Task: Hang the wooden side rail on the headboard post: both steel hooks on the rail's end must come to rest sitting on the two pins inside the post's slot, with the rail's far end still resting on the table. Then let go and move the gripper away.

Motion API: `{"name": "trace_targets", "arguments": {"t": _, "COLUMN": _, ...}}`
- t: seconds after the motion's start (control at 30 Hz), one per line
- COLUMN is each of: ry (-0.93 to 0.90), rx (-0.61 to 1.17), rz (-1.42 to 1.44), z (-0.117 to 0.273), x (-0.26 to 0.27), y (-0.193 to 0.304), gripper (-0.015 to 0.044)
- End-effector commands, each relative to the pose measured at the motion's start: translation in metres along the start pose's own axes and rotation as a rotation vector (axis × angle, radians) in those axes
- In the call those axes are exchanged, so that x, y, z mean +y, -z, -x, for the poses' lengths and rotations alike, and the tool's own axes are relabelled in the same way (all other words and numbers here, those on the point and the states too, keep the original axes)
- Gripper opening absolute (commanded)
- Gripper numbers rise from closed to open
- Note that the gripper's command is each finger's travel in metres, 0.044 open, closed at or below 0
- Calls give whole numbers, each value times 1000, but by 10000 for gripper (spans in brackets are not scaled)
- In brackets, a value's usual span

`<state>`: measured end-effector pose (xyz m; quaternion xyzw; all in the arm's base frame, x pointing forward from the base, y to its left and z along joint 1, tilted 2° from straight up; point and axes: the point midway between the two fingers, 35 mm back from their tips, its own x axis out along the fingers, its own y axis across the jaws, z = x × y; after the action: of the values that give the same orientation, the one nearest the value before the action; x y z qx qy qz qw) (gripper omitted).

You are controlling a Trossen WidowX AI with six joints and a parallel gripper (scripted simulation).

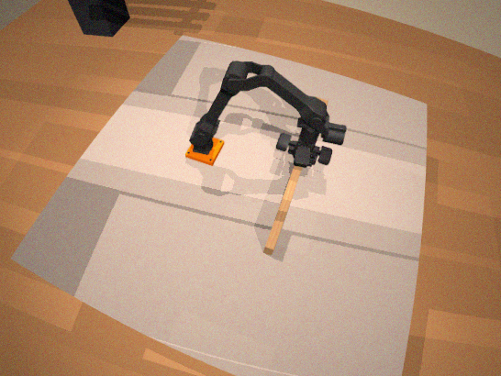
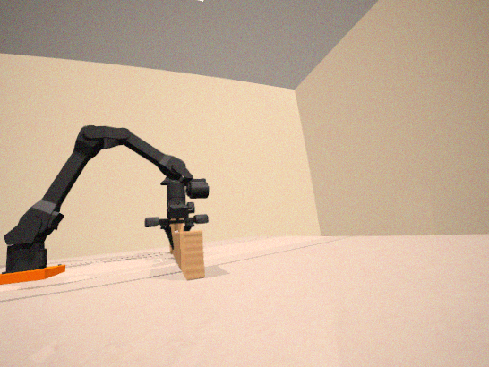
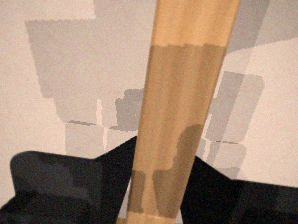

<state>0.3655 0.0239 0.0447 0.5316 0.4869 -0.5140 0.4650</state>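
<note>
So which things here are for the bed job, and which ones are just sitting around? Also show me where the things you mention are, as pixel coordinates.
For the job:
- the long wooden rail (image 1: 283, 211) (image 2: 193, 255) (image 3: 182, 100)
- the black arm (image 1: 286, 89) (image 2: 145, 149), with its end effector (image 1: 300, 166) (image 2: 178, 243) (image 3: 155, 143) shut on the rail

Not something to move:
- the orange plate (image 1: 216, 153) (image 2: 54, 272) under the arm
- the dark block (image 1: 103, 23) in the top view's corner
</note>
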Motion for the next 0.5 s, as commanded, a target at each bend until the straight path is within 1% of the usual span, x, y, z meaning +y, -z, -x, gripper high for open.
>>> {"name": "trace_targets", "arguments": {"t": 0.0, "ry": -16, "rx": -2, "rz": 8, "z": 5, "x": 3, "y": 0, "gripper": 0}}
{"name": "trace_targets", "arguments": {"t": 0.47, "ry": -16, "rx": -2, "rz": 8, "z": 8, "x": 3, "y": 0, "gripper": 0}}
